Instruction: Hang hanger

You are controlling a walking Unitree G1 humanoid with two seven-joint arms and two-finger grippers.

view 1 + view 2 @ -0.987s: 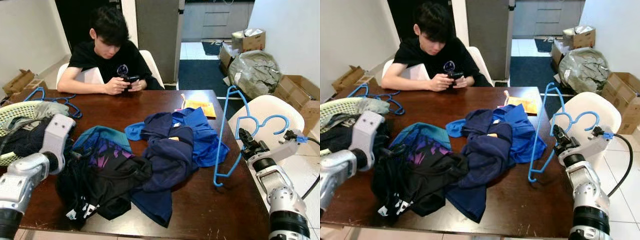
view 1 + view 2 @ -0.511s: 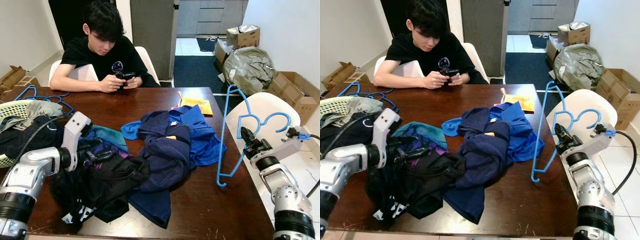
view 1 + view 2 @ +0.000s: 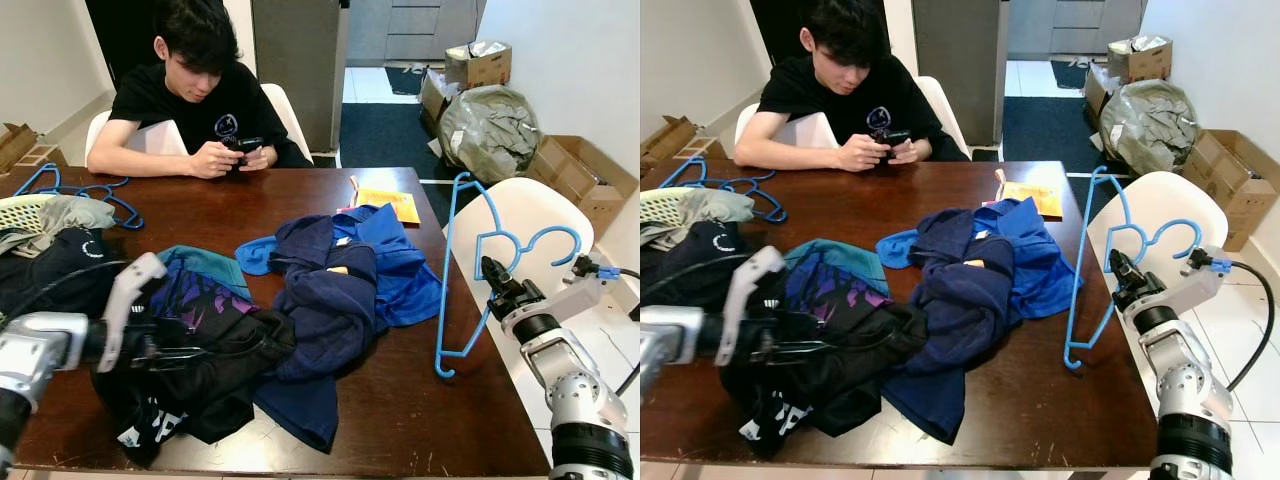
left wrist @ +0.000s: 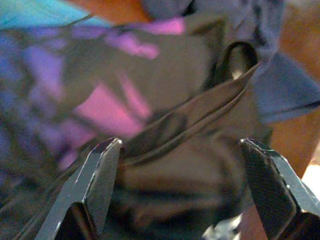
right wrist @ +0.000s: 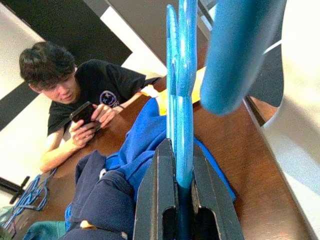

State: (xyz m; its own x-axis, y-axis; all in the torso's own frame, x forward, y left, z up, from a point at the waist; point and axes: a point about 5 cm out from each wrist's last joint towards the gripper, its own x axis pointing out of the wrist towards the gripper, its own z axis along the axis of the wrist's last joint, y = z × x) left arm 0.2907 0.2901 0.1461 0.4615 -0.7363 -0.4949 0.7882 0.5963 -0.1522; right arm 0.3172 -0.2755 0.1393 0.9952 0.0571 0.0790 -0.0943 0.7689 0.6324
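At your far left sits one pale mesh laundry basket (image 3: 22,212) with grey cloth in it, and behind it a tangle of spare blue hangers (image 3: 75,191) whose number cannot be told. Your left gripper (image 3: 165,343) lies low over one black garment (image 3: 205,372) at the near left of the one dark wooden table (image 3: 440,420); in the left wrist view its two fingers (image 4: 97,177) stand spread wide, with black and purple cloth between them. Next comes one teal and purple garment (image 3: 200,285), then one navy garment (image 3: 325,310) lying on one bright blue garment (image 3: 400,270) at the table's middle. One person in a black shirt (image 3: 190,100) sits at the far side, holding one phone (image 3: 243,145). One yellow packet (image 3: 385,203) lies beyond the clothes. At the right, your right gripper (image 3: 492,276) has its fingers pressed together on one blue hanger (image 3: 455,300), held upright beside the table's right edge, before one white chair (image 3: 520,215).
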